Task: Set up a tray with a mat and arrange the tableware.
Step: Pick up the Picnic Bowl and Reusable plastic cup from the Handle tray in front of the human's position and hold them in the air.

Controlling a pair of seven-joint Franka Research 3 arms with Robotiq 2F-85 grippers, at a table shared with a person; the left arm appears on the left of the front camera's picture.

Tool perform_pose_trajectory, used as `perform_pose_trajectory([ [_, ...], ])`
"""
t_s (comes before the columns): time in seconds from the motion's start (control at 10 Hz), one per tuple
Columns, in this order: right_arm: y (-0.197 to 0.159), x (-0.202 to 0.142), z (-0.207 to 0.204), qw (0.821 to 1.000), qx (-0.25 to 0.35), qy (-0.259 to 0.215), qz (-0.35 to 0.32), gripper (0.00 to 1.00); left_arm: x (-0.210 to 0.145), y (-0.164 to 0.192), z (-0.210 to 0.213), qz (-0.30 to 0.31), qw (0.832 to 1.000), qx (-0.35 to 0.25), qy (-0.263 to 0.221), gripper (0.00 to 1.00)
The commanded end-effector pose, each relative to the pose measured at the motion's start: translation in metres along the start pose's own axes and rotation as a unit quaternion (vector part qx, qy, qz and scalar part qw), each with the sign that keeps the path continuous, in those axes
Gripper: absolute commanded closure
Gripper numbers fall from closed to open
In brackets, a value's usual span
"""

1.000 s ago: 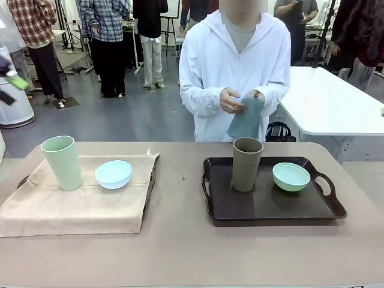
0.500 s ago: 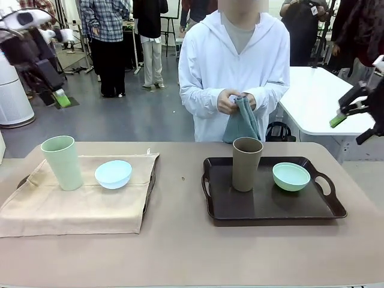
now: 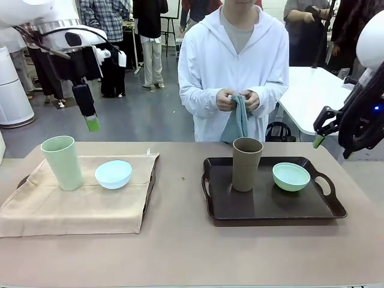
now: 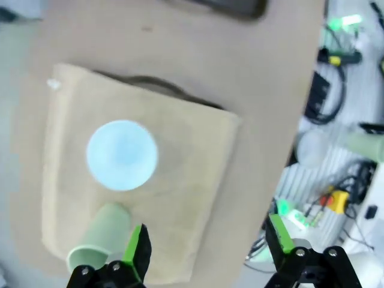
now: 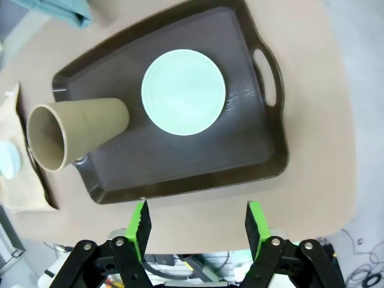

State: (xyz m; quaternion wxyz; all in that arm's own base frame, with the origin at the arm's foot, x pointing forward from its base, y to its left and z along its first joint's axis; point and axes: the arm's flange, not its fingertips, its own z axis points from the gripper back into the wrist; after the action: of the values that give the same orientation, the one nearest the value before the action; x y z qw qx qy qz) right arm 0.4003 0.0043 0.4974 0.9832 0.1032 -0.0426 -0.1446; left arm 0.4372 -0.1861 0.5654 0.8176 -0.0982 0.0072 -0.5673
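Pale green cup (image 3: 62, 162) and light blue bowl (image 3: 113, 173) stand on a beige mat (image 3: 78, 207) that covers a tray at the left. My left gripper (image 3: 90, 123) hangs open high above them; its wrist view looks down on the bowl (image 4: 122, 155), the cup (image 4: 99, 243) and the mat (image 4: 192, 150), with the left gripper (image 4: 207, 252) holding nothing. On the bare dark tray (image 3: 273, 210) at the right stand the brown cup (image 3: 246, 163) and the mint bowl (image 3: 291, 176). My right gripper (image 3: 319, 139) hovers open above that tray's far right; under it (image 5: 198, 225) are the bowl (image 5: 183, 92), the cup (image 5: 75, 132) and the tray (image 5: 240, 162).
Across the table a person holds a folded teal cloth (image 3: 236, 123) in both hands, above the brown cup; a corner of the cloth (image 5: 60, 11) appears in the right wrist view. Bare tabletop (image 3: 180, 240) lies between the trays and along the near edge.
Both arms have swung in from the sides: the left now hangs over the left tray, the right near the dark tray's far right corner. The person has shifted the cloth in their hands.
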Motion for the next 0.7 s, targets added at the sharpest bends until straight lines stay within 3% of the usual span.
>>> perform_pose_trajectory([
  [0.0, 0.002, 0.006, -0.001, 1.0, -0.001, 0.002, -0.008, 0.19, -0.016, -0.003, 0.0, -0.027, 0.996, -0.078, -0.014, 0.0],
  [0.1, -0.007, -0.001, 0.008, 0.999, 0.049, -0.016, -0.004, 0.19, 0.0, 0.0, 0.0, 0.0, 1.0, 0.0, 0.0, 0.0],
  [0.2, 0.0, 0.002, -0.004, 1.0, -0.001, 0.004, 0.0, 0.19, 0.0, 0.0, 0.0, 0.0, 1.0, 0.0, 0.0, 0.0],
  [0.6, -0.002, 0.002, -0.001, 1.0, 0.01, 0.002, 0.0, 0.19, -0.002, 0.0, -0.001, -0.011, 1.0, -0.012, -0.004, 0.0],
])
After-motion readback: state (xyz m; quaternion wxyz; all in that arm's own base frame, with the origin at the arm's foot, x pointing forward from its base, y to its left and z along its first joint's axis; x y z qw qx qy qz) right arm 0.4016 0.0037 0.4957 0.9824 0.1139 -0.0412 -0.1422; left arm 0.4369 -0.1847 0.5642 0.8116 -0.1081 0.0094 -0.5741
